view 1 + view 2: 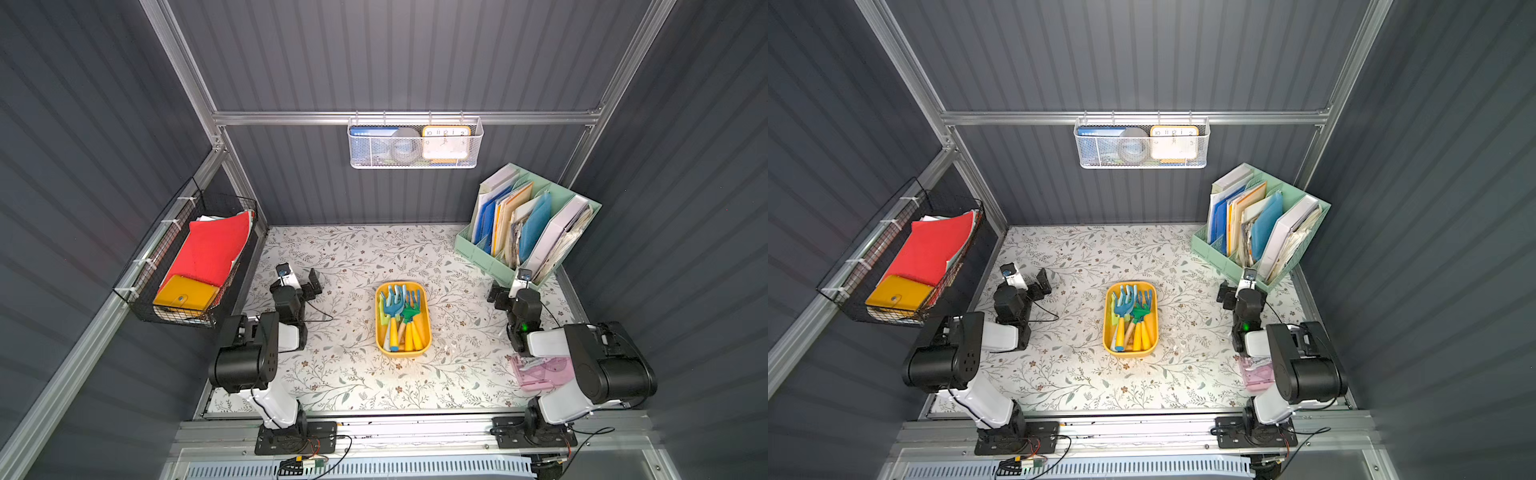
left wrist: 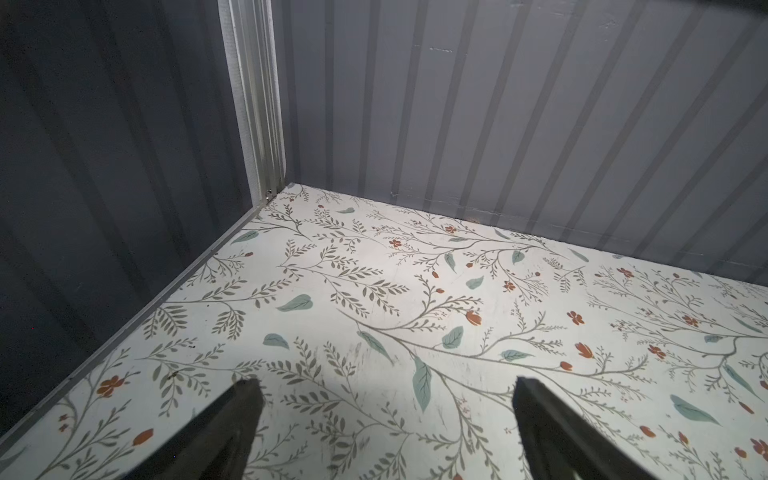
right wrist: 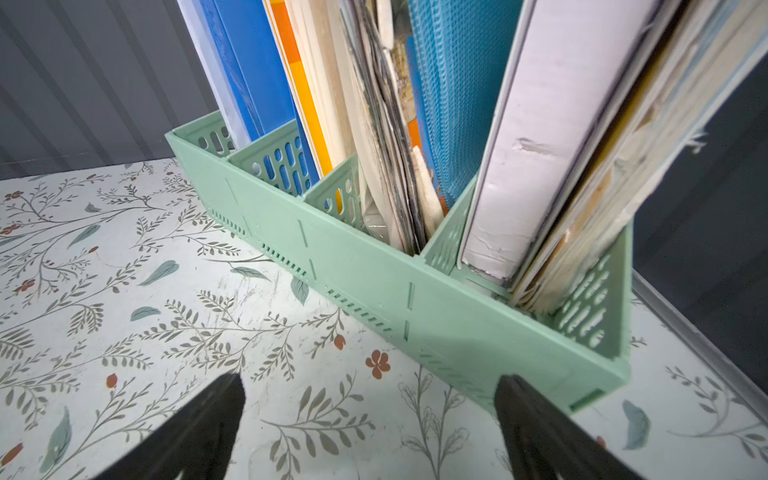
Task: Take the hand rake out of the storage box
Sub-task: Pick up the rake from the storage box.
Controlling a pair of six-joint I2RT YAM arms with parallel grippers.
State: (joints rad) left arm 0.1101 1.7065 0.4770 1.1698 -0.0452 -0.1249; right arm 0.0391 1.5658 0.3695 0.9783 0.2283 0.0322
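The storage box [image 1: 402, 353] [image 1: 1130, 353], a shallow yellow tub, sits mid-table in both top views. Several toy garden tools with yellow handles lie in it. Among them are a blue hand rake [image 1: 393, 306] [image 1: 1124, 306] and a green one [image 1: 412, 312] [image 1: 1139, 312], prongs toward the back wall. My left gripper [image 1: 301, 277] [image 1: 1027, 277] [image 2: 386, 382] hovers open over bare table far left of the box. My right gripper [image 1: 509, 287] [image 1: 1235, 287] [image 3: 370, 379] is open far right of it, facing the organiser. Neither wrist view shows the box.
A mint-green file organiser [image 1: 478, 253] [image 3: 374, 282] full of folders stands at the back right, close to the right fingertips. A pink translucent case [image 1: 536, 374] lies partly under the right arm. A black wire basket [image 1: 183, 307] hangs on the left wall, a white mesh basket [image 1: 415, 162] on the back wall.
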